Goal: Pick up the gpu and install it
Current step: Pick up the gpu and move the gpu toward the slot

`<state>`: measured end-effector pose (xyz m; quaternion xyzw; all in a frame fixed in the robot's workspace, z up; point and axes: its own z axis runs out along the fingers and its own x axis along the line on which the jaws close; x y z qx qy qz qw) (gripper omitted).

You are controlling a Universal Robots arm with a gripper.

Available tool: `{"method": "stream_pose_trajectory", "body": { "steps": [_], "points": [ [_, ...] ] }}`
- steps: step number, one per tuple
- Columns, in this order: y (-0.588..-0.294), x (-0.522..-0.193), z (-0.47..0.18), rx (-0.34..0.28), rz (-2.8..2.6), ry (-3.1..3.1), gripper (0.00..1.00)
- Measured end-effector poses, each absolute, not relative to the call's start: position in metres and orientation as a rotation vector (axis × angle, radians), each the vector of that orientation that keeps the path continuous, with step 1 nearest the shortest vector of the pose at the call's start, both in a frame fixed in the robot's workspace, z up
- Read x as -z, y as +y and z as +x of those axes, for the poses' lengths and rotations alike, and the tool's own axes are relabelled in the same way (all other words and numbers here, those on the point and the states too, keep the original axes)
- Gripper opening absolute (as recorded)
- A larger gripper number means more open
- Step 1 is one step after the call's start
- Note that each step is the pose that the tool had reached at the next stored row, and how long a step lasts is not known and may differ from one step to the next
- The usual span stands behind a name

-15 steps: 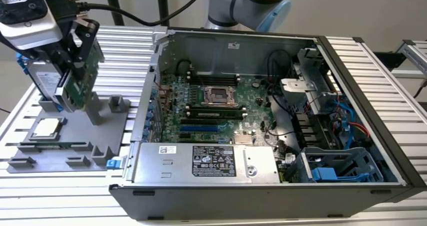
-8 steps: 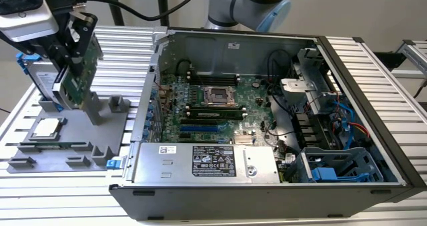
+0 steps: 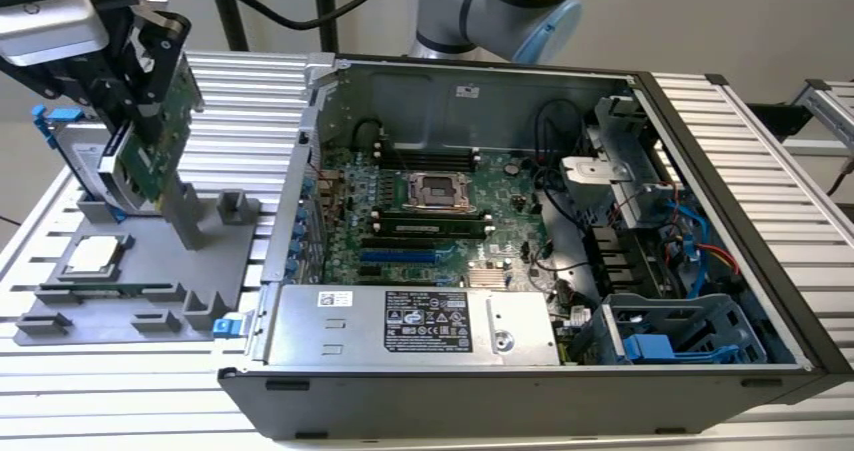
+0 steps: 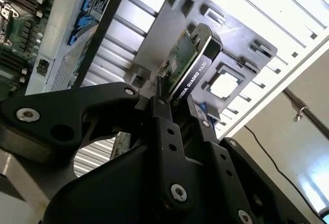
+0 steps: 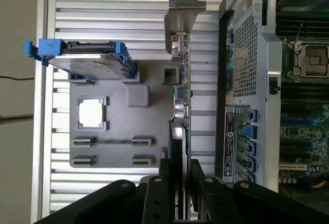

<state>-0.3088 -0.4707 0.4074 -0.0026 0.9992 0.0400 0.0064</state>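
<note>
The gpu [image 3: 158, 121] stands on edge, its metal end bracket [image 5: 182, 8] pointing away from the claw [image 4: 177, 108]. The claw's two black fingers [image 4: 163, 126] pinch the card's upper edge, one on the green board face and one on the black cover, probably to leave the connector edge free. The card hangs over a grey holder tray [image 3: 147, 281], beside a hard drive [image 5: 87, 62] and a processor chip [image 3: 91, 256]. The tray lies on a ribbed metal tabletop [image 3: 80, 401], just beside the open computer case [image 3: 534, 221].
</note>
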Motion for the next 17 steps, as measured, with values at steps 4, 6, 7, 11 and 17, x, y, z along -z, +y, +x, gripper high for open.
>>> {"method": "stream_pose_trajectory", "body": {
  "steps": [4,6,7,11,17],
  "points": [
    [-0.471,-0.407,-0.309,-0.125,-0.008,3.126,0.0],
    [-0.471,-0.408,-0.307,-0.124,-0.008,3.127,0.0],
    [-0.471,-0.408,-0.307,-0.125,-0.008,3.127,0.0],
    [-0.471,-0.408,-0.299,-0.125,-0.008,3.127,0.0],
    [-0.471,-0.408,-0.288,-0.125,-0.009,3.127,0.0]
  ]
}}
